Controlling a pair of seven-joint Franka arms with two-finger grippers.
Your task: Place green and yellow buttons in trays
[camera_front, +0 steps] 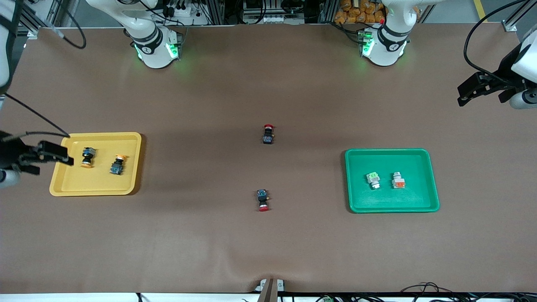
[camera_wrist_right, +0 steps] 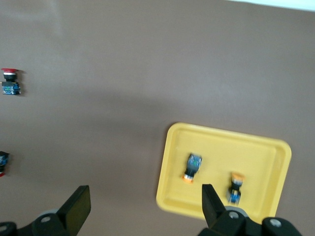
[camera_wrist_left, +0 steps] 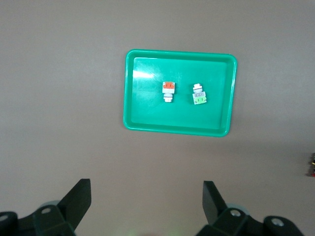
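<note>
Two orange-capped black buttons (camera_front: 87, 157) (camera_front: 117, 164) lie in the yellow tray (camera_front: 63, 186), just beside the right gripper (camera_front: 67, 159), which hangs wide open and empty over that tray's outer rim. Two white-grey buttons (camera_front: 373, 180) (camera_front: 398, 180) sit in the green tray (camera_front: 432, 201), well apart from the left gripper (camera_front: 461, 100), also wide open, empty.

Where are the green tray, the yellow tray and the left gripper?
green tray (camera_front: 434, 184), front view, its rim.
yellow tray (camera_front: 100, 186), front view, bare floor.
left gripper (camera_wrist_left: 146, 201), left wrist view, midway between fingertips.
</note>
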